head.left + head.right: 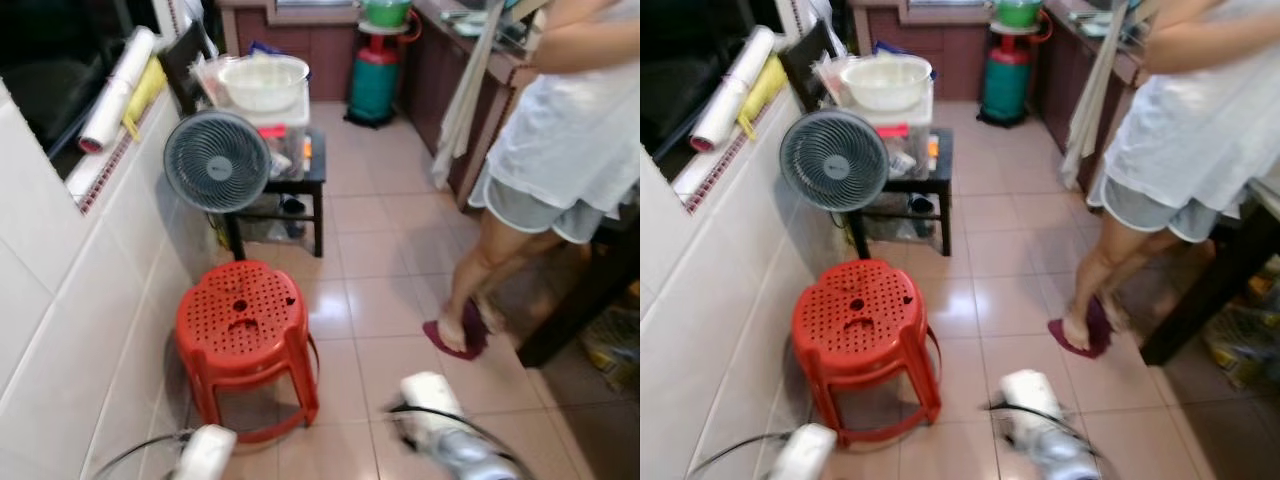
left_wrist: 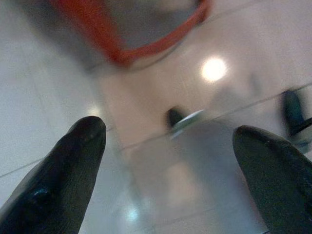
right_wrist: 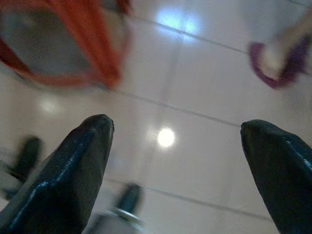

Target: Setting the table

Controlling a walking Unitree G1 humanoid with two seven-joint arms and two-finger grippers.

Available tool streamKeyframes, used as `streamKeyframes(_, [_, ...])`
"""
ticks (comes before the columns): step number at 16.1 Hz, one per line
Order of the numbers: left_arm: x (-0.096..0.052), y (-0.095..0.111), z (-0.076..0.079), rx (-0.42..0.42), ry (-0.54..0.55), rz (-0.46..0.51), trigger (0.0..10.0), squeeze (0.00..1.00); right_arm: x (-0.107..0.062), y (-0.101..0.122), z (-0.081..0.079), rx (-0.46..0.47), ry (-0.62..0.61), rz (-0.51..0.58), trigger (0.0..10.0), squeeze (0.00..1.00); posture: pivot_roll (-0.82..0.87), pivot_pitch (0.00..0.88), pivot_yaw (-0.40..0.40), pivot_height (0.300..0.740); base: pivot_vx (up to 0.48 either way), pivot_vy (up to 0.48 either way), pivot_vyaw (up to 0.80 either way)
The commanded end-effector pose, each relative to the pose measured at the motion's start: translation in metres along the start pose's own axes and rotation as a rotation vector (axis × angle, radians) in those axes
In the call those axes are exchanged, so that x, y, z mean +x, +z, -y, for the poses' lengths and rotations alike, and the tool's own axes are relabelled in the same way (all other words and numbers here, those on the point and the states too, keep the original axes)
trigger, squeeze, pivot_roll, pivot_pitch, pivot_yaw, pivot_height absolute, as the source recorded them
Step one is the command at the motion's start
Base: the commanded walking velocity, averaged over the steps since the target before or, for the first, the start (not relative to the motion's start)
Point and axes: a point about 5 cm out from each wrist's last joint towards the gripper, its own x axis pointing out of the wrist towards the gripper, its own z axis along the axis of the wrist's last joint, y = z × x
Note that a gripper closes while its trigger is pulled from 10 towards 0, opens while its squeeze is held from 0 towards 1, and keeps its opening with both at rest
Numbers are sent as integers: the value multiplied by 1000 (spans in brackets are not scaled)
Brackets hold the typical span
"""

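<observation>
Hanging low over the floor tiles (image 3: 195,87), the left gripper (image 2: 168,161) and right gripper (image 3: 178,161) are held wide open — nothing is pinched. A red stool (image 1: 243,325) is seen just ahead, a person's foot (image 3: 278,56) beyond the right one — no tableware is seen
</observation>
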Motion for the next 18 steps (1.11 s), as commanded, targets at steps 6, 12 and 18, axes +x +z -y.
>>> streamKeyframes(6, [2, 17, -8, -109, 57, 54, 10000, 0, -1, 1, 22, 310, -103, -7, 10000, 0, -123, 0, 23, 740, 0, 0, 0])
streamKeyframes(12, [7, 93, -6, -199, 63, 200, 10000, 0, 3, 17, 10, 448, -64, 52, 10000, 0, -169, 0, 69, 740, 0, 0, 0])
streamKeyframes(18, [8, 94, -5, -190, 84, 177, 10000, 0, 6, 32, 4, 325, -5, 82, 10000, 0, -190, 0, 59, 740, 0, 0, 0])
